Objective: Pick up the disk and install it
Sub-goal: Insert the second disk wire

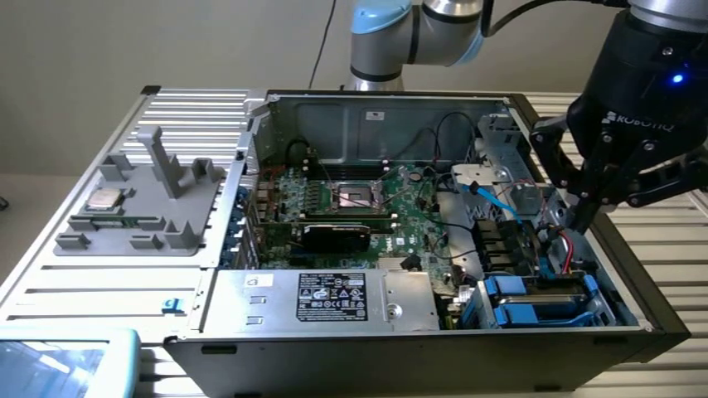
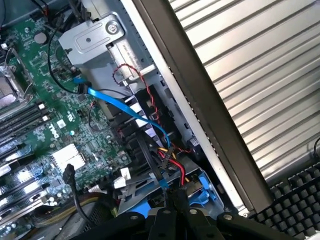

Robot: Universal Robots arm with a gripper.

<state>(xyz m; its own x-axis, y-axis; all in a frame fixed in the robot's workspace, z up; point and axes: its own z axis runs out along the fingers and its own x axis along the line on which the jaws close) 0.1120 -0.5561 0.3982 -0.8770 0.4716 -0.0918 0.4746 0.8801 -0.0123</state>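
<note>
My gripper (image 1: 583,217) hangs over the right side of the open computer case (image 1: 332,108), shut with nothing between its fingers. Its tips point down among the cables just behind the drive cage. In the cage, at the case's near corner on the exterior view's right, lies a grey metal block edged with blue plastic. As far as I can tell this is the disk (image 1: 539,300), and its label face is hidden. In the wrist view the shut gripper (image 2: 176,200) stands just above the blue bracket (image 2: 204,186) and the red, yellow and black wires.
A blue data cable (image 2: 117,104) runs from the motherboard (image 1: 366,207) to the cage. The silver power supply (image 1: 321,300) fills the case's near side. On the exterior view's left, a grey fixture (image 1: 144,207) holds a small silver chip. A keyboard (image 2: 295,200) lies beyond the case wall.
</note>
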